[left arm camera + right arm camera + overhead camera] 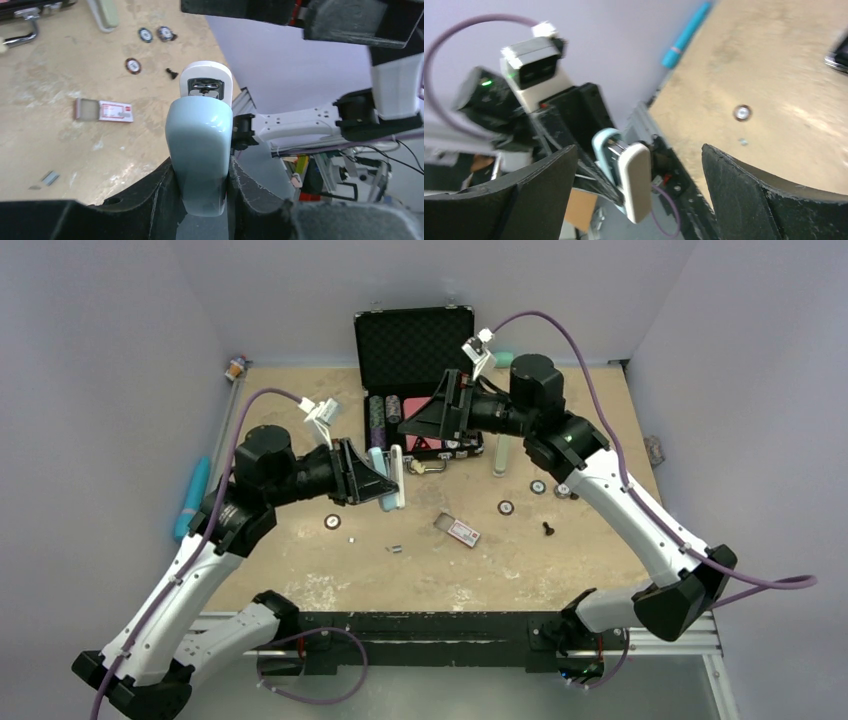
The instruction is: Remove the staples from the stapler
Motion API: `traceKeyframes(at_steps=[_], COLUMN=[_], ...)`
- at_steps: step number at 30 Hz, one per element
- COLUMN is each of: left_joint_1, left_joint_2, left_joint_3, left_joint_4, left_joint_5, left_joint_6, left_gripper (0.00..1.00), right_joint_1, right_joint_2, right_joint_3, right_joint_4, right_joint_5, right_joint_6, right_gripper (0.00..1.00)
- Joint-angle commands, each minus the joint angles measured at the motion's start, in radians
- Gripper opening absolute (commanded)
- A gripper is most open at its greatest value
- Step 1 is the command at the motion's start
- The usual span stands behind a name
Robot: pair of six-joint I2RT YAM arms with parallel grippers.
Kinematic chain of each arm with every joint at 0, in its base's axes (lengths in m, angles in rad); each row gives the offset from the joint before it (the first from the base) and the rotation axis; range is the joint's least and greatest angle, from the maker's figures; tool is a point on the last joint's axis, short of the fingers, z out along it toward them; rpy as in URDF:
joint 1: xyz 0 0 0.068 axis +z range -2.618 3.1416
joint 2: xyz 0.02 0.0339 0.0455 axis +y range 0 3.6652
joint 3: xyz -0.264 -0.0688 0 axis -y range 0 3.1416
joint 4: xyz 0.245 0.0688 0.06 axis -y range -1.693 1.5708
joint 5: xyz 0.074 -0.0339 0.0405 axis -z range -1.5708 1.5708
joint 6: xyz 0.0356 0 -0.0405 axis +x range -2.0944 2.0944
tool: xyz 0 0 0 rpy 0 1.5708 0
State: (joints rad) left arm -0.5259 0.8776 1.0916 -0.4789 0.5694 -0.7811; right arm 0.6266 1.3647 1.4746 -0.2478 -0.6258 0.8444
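Note:
My left gripper [372, 483] is shut on a light-blue and white stapler [393, 476] and holds it above the table, its white part swung a little away from the blue body. In the left wrist view the stapler [200, 145] stands between my fingers [152, 200], its metal channel showing at the far end. My right gripper [412, 430] is open just behind the stapler, not touching it; in the right wrist view the stapler [626, 172] lies between its spread fingers [541, 187]. A short silver strip of staples [394, 548] lies on the table, and it also shows in the left wrist view [50, 177].
A red-and-white flat box [458, 530] lies right of the staples. Poker chips [332, 522] [506, 507] and a black screw [548, 529] are scattered around. An open black case [415, 350] stands at the back. A blue tube [192, 498] lies at the left edge.

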Motion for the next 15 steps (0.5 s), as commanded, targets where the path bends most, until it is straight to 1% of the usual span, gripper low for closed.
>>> traceKeyframes(at_steps=[1, 4, 8, 15], left_joint_1=[-0.003, -0.003, 0.001, 0.007], left_joint_2=[0.002, 0.03, 0.092, 0.247], left_joint_3=[0.076, 0.07, 0.05, 0.015], left_joint_4=[-0.197, -0.269, -0.335, -0.367], left_joint_5=[-0.189, -0.277, -0.383, -0.51], left_joint_6=[0.059, 0.057, 0.021, -0.086], left_gripper=[0.0, 0.0, 0.0, 0.0], right_joint_1=[-0.005, -0.005, -0.005, -0.004], right_joint_2=[-0.031, -0.063, -0.117, -0.226], right_joint_3=[0.027, 0.0, -0.046, -0.133], right_joint_4=[-0.295, -0.369, -0.426, -0.491], right_joint_5=[0.249, 0.353, 0.448, 0.53], right_joint_6=[-0.164, -0.187, -0.196, -0.191], right_gripper=[0.99, 0.99, 0.98, 0.97])
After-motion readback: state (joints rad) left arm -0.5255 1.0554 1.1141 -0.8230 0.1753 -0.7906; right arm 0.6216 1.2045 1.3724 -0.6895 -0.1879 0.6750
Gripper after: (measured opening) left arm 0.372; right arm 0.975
